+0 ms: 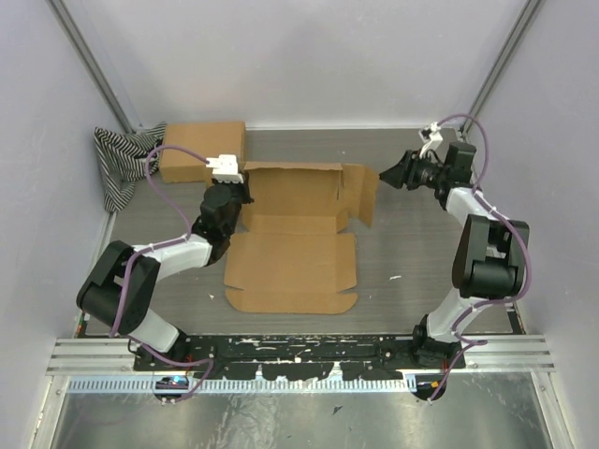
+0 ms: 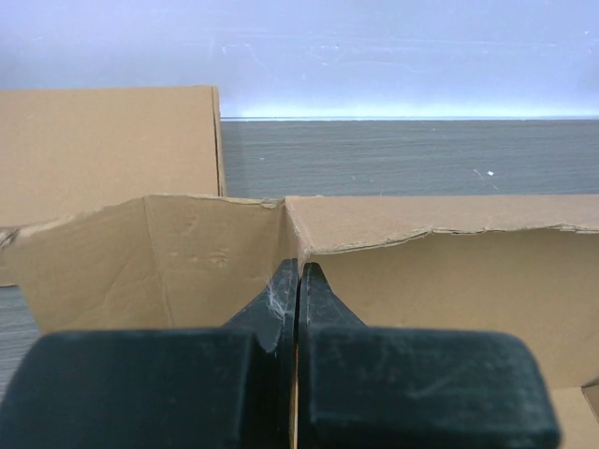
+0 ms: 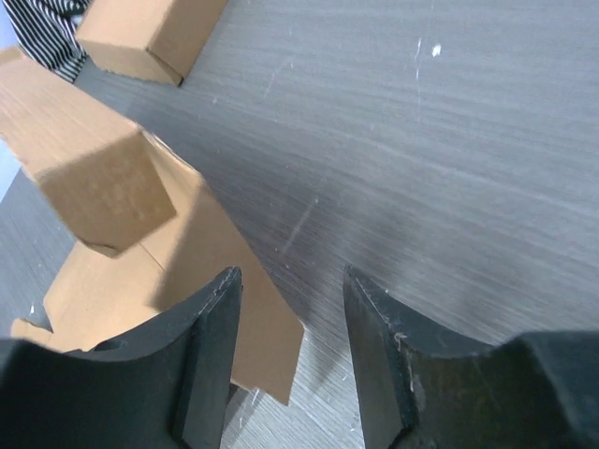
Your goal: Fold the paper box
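Arm bases (image 1: pixel 299 351): bottom edge of top view, bolted to a rail. L arm reaches up to frame centre, R arm up the R side.
Table (image 1: pixel 412 253): grey wood-grain top, everything sits on it.
Paper box (image 1: pixel 295 234): centre of top view, partly formed. Near half is a flat lid panel w/ rounded tabs, lying toward the bases. Far half is a shallow tray w/ back and side walls raised. R side flap stands up, angled outward, not tucked.
L claw (image 1: pixel 245 195): at the tray's L wall, just L of frame centre. L wrist view shows both fingers (image 2: pixel 271 309) pressed together w/ a thin strip of cardboard between them, right below the tray's corner seam. So it is pinching the paper box wall, jaws narrow.
Tray in L wrist view: walls fill the middle band; top edges a bit ragged. L wall runs off to the frame's L, back wall off to the R.
R claw (image 1: pixel 384 175): upper R of top view, tips pointing L at the raised R flap, near it but apart. R wrist view: jaws wide, bare table between the fingers (image 3: pixel 211 337), flap off to the L of the frame. Holding nothing.
2nd box (image 1: pixel 201 150): closed brown carton, upper L, just beyond the L claw, apart from the paper box.
Striped cloth (image 1: pixel 122 159): black/white, bunched in far L corner, touching the 2nd box's L end.
Back wall (image 1: pixel 299 56): plain pale, top of frame.
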